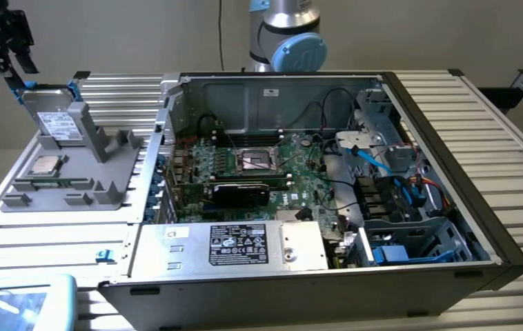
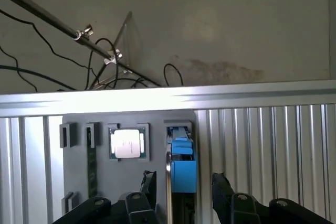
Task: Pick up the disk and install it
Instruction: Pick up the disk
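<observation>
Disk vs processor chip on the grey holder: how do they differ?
Pose: the flat rectangular silver disk in its bright blue plastic frame stands on edge; the small square silver processor chip lies flat.
Size: the disk is clearly larger than the chip.
Trim: the disk is clipped in a blue frame; the chip has none.
Shared: both are silver and sit on the grey plastic holder.

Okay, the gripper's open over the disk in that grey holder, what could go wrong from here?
1. The open gripper is just above the disk, which stands on edge. It looks nearer one finger, so closing may tilt it in the grey holder.
2. The processor chip lies right beside it; sideways drift could knock it.
3. Loose cables in the computer case might snag the disk.
</observation>
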You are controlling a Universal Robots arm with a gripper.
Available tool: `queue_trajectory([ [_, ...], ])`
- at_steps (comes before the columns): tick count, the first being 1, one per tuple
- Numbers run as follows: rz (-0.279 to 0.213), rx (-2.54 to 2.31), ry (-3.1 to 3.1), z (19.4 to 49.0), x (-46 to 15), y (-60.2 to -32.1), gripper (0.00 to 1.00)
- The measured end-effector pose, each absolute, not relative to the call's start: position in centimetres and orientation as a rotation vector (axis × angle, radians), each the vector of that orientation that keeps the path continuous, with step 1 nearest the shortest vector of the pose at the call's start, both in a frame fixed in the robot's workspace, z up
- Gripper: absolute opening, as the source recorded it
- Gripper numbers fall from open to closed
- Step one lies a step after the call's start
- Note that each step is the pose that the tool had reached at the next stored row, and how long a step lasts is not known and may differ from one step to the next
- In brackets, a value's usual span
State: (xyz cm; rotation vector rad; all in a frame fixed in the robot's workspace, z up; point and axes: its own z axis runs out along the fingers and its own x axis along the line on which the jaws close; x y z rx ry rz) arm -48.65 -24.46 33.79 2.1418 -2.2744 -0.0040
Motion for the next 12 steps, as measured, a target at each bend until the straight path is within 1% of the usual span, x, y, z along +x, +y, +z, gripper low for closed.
queue_trajectory([
  [12, -0.007, 2.154, -2.260, 31.6, -48.4, -24.5, 0.55],
])
